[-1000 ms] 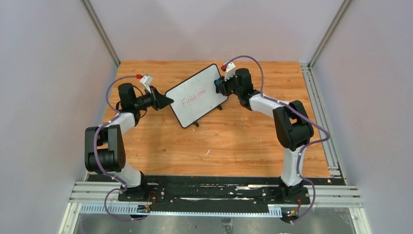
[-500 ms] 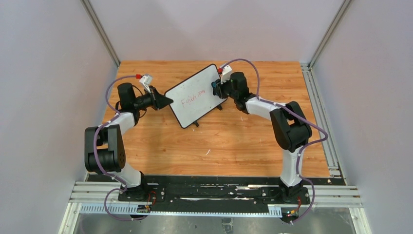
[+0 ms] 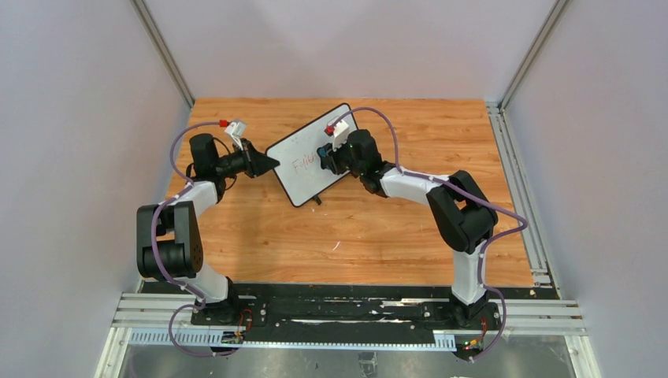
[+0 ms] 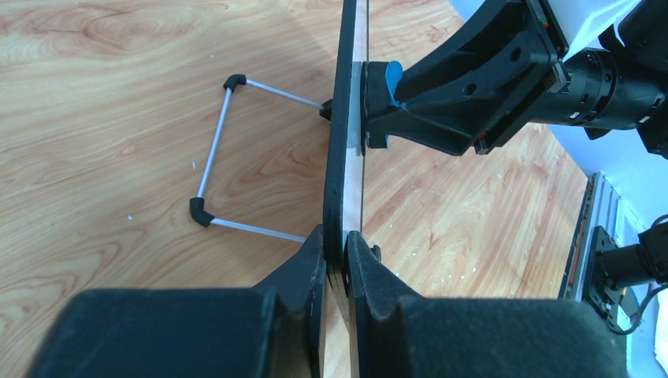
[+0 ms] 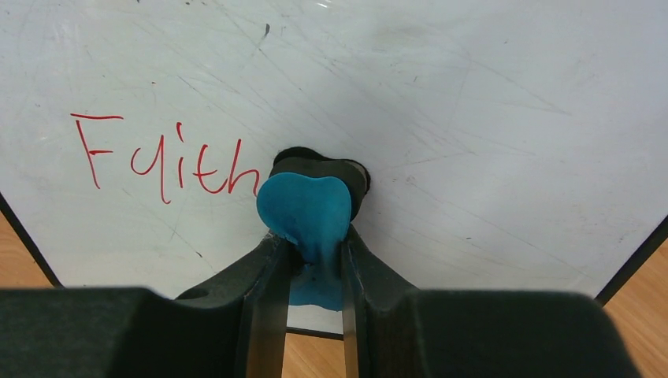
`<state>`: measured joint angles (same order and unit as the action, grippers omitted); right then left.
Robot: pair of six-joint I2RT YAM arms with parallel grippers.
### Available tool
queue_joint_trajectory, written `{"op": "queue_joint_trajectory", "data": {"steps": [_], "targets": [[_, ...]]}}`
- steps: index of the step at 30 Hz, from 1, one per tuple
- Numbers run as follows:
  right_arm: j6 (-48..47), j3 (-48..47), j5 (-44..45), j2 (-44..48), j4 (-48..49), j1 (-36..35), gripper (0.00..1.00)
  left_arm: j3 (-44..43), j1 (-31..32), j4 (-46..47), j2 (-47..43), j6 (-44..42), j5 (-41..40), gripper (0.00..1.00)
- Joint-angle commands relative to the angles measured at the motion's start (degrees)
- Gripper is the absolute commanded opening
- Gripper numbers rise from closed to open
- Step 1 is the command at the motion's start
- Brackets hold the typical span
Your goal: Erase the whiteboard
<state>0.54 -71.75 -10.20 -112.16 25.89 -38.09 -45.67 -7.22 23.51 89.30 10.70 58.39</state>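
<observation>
The whiteboard [image 3: 303, 177], white with a thin black frame, stands tilted on the wooden table. Red writing "Faith" [image 5: 161, 161] remains on its left part; the right part [image 5: 488, 142] is wiped clean. My left gripper [image 3: 274, 163] is shut on the board's left edge [image 4: 337, 157], one finger on each face. My right gripper [image 3: 321, 155] is shut on a blue eraser [image 5: 306, 213] with a black pad, pressed against the board face just right of the last red letter. The eraser also shows in the left wrist view [image 4: 391, 79].
The board's wire stand [image 4: 217, 161] with black corner pieces rests on the wooden table [image 3: 378, 228] behind the board. Grey walls and metal rails [image 3: 520, 165] bound the table on all sides.
My right gripper has slid the eraser leftward across the board, from its right end to near the middle, wiping away red writing. The left gripper and board have stayed put.
</observation>
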Motion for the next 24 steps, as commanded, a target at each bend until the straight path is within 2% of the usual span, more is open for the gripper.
{"op": "queue_joint_trajectory", "data": {"steps": [1,14,20,24], "targets": [[-1.1,-0.8,-1.2,-0.4,-2.1,-0.5,0.01,-0.3,0.4,-0.8,1.2,-5.1,-2.2,0.0],[-2.5,-5.2,-0.8,-3.2,-5.9,11.7,0.01,-0.8,0.4,-1.3,1.5,-5.1,-1.7,0.0],[-2.4,-6.7,-2.3,-3.3,-7.0,12.4,0.01,-0.8,0.4,-1.3,1.8,-5.2,-1.7,0.0],[-1.1,-7.4,-3.2,-3.6,-6.7,10.2,0.01,-0.8,0.4,-1.2,1.9,-5.2,-1.8,0.0]]}}
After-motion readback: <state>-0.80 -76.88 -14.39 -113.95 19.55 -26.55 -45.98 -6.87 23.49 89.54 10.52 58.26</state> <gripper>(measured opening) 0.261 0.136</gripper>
